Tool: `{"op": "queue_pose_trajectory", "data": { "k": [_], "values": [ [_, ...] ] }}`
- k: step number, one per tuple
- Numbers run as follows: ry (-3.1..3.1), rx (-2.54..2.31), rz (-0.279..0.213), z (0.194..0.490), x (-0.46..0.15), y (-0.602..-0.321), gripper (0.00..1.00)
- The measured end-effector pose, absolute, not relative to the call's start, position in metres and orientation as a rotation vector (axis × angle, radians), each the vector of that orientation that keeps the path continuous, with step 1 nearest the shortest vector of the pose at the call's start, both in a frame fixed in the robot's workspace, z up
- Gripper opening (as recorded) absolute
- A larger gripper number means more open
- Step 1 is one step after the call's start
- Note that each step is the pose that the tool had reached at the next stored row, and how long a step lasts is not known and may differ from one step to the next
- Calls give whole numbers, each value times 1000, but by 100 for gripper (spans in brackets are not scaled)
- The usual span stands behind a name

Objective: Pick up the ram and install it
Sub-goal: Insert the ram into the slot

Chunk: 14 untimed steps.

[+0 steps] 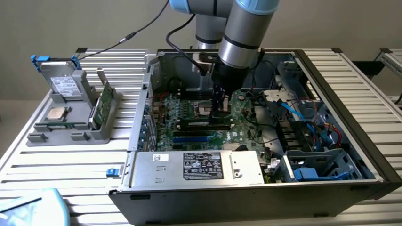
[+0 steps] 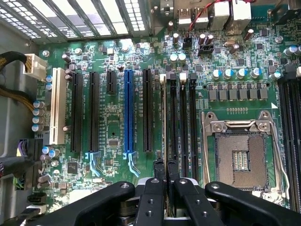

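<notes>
In the wrist view the ram (image 2: 163, 117) shows edge-on as a thin pale-topped strip. It lies in line with the first of the black memory slots (image 2: 183, 122), beside the long black expansion slot (image 2: 147, 110). My gripper (image 2: 164, 175) is shut on the ram's middle, with one black finger (image 2: 158, 172) on each side. Whether the stick sits in the slot or hovers just above it cannot be told. In the exterior view my gripper (image 1: 219, 111) reaches straight down inside the open computer case (image 1: 351, 94), just over the green motherboard (image 1: 188, 110).
The empty processor socket (image 2: 237, 155) lies beside the memory slots. A blue slot (image 2: 128, 113) and a white slot (image 2: 58, 106) are further off. The power supply (image 1: 201, 167) closes the case front, and cables (image 1: 301, 113) fill its right. A grey holder (image 1: 69, 127) outside carries a green card (image 1: 103, 106) and a silver chip (image 1: 58, 113).
</notes>
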<state>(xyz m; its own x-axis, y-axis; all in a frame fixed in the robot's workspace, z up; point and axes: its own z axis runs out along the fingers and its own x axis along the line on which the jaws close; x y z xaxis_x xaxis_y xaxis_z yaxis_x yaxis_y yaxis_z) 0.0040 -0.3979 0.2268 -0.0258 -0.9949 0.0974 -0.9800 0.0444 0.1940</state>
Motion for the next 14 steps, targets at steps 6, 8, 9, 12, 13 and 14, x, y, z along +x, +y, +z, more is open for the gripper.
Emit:
{"op": "queue_pose_trajectory", "data": {
  "k": [6, 8, 9, 12, 13, 14],
  "values": [
    [-2097, 2042, -113, 227, 5, -398, 13],
    [-2093, 2045, -114, 227, 5, -398, 13],
    [-2091, 2046, -114, 227, 5, -398, 13],
    [-2087, 2050, -114, 226, 5, -398, 13],
    [-2084, 2053, -114, 226, 5, -398, 13],
    [-2083, 2054, -113, 226, 5, -398, 13]
  ]
}}
